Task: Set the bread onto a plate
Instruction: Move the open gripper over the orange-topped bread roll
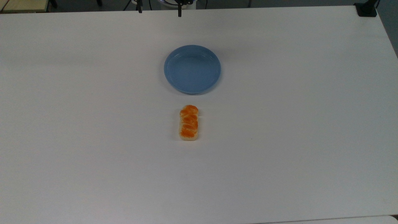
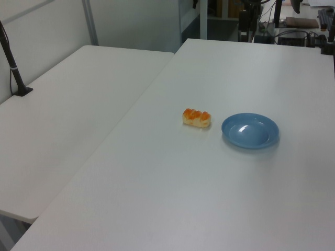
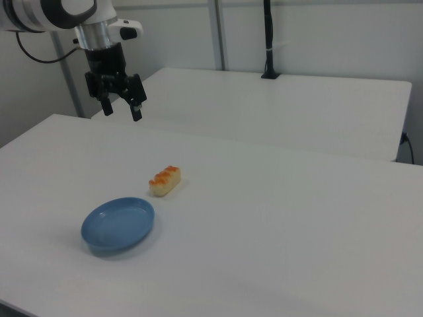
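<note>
Claw [image 3: 122, 110] agape above table edge

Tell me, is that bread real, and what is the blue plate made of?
The bread looks fake, maybe plastic or foam: its orange top is very bright and shiny, its pale sides smooth. I can't be sure. The plate looks like glazed ceramic or hard plastic, because light glints off its smooth blue surface.
</note>
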